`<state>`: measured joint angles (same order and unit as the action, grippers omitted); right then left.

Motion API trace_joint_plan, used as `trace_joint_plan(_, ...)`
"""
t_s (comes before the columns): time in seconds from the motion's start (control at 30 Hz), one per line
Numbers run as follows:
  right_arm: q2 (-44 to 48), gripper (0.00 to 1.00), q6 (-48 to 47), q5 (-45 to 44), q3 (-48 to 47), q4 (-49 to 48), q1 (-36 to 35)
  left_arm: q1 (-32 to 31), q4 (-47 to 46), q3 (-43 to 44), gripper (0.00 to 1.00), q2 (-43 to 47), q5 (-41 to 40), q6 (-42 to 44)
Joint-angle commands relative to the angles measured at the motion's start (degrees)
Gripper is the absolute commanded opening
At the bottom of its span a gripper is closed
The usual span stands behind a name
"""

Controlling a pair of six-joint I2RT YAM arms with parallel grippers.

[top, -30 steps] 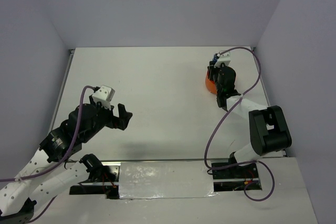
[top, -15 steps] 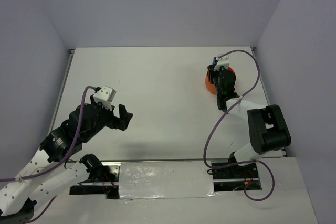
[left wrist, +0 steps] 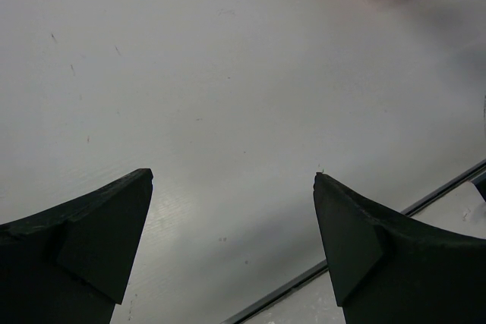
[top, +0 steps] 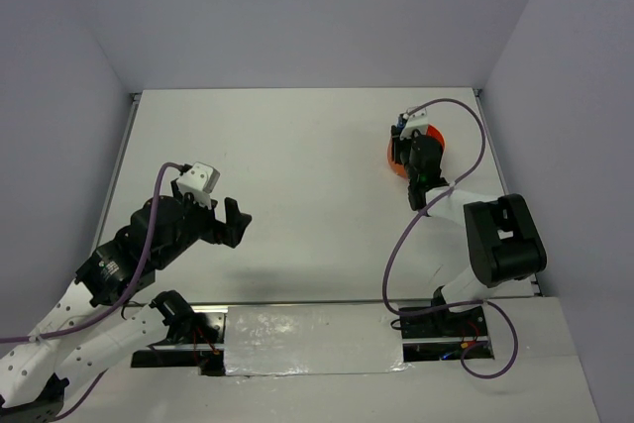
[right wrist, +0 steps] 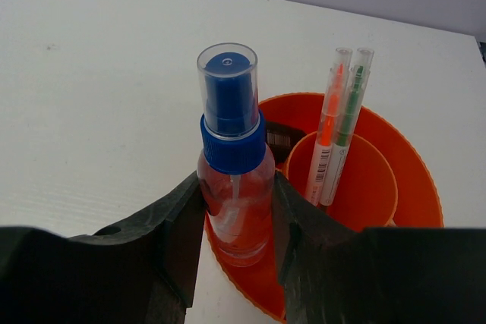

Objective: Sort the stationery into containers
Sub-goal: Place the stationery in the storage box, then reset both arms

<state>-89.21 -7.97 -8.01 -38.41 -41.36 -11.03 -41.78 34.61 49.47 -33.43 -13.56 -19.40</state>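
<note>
— Spray bottle (right wrist: 231,180), blue-capped: where now?
— Upright, pinched at the clear belly by the right claw (right wrist: 234,214), down at the orange tub's (right wrist: 414,187) outer ring, beside the inner cup with two highlighters (right wrist: 334,134); resting or hovering, hard to tell.
— Handling?
— Probably light, stiff, slick plastic; loose-looking clear cap, so better held low on the body, never by the top.
— Left claw (left wrist: 233,180)?
— Spread wide, empty, over the worktop (left wrist: 190,73), well apart from the tub.
</note>
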Motion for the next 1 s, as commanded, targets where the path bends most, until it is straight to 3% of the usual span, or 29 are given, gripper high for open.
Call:
trace_joint_plan(0.0, -0.09, 0.29, -0.56, 0.37, 0.44, -5.22, 0.48, -0.06, -2.97, -0.08, 0.99, 0.73, 0.91, 1.29)
trace_joint_plan(0.4, 2.02, 0.57, 0.67, -0.08, 0.54, -4.52, 0.39, -0.06, -3.06, -0.17, 0.99, 0.91, 1.08, 1.47)
trace_joint_plan(0.63, 7.20, 0.60, 1.90, 0.54, 0.97, -3.29, 0.39, -0.06, -3.14, -0.08, 0.99, 1.09, 0.91, 1.47)
trace_joint_plan(0.77, 15.52, 0.62, 4.44, 2.39, 0.97, 0.47, 0.04, -0.06, -2.88, 0.18, 0.99, 0.91, -0.67, 1.12)
trace_joint_plan(0.83, 19.40, 0.71, 6.55, 2.39, 1.15, 2.51, -0.40, 0.03, -2.27, 0.80, 0.99, 0.21, -2.77, 0.15)
trace_joint_plan(0.87, 23.34, 0.99, 7.34, 2.39, 1.15, 5.47, -0.49, 0.12, -1.92, 0.97, 0.99, -0.14, -5.74, -0.37)
trace_joint_plan(0.97, 30.66, 1.00, 13.14, 0.63, -1.38, 17.51, -0.75, 2.22, 0.71, 2.47, 0.99, -2.77, -14.25, -4.66)
